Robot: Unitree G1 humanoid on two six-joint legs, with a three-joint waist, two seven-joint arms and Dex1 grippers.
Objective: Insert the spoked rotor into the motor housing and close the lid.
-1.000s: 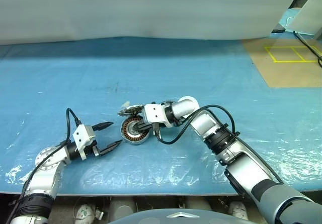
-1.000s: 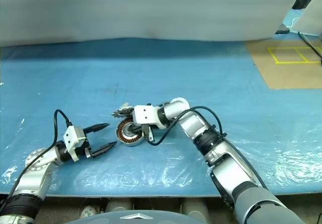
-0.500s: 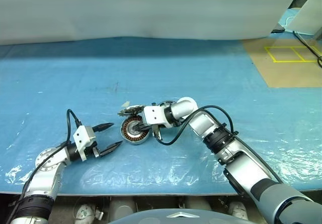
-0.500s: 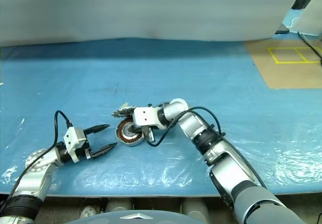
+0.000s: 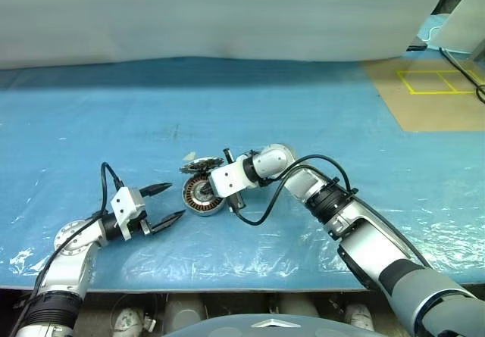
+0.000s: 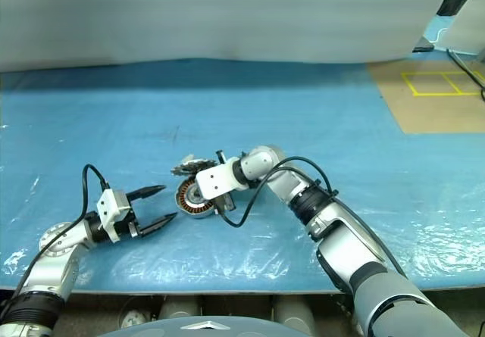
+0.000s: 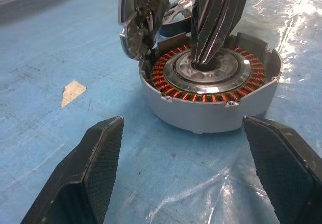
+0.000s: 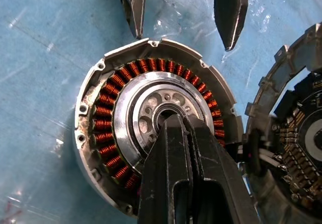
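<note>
Motor housing (image 7: 211, 114): matt grey cast metal shell, glossy copper windings, polished silver centre. Tabletop (image 5: 303, 102): blue sheet under wrinkled glossy clear film. Left tool fingers (image 7: 95, 168): black, finely textured pads.

The right gripper's (image 8: 173, 126) 2 shut fingers cover the middle hole of the motor housing (image 8: 105, 113) and its near rim. The lid (image 8: 297, 133) beside the housing is cut off by the edge. Whether the fingertips touch inside the hole is hidden.

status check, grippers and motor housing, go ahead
Left gripper open, short of the motor housing. Right gripper shut, tips in housing centre. Lid propped against housing rim.
</note>
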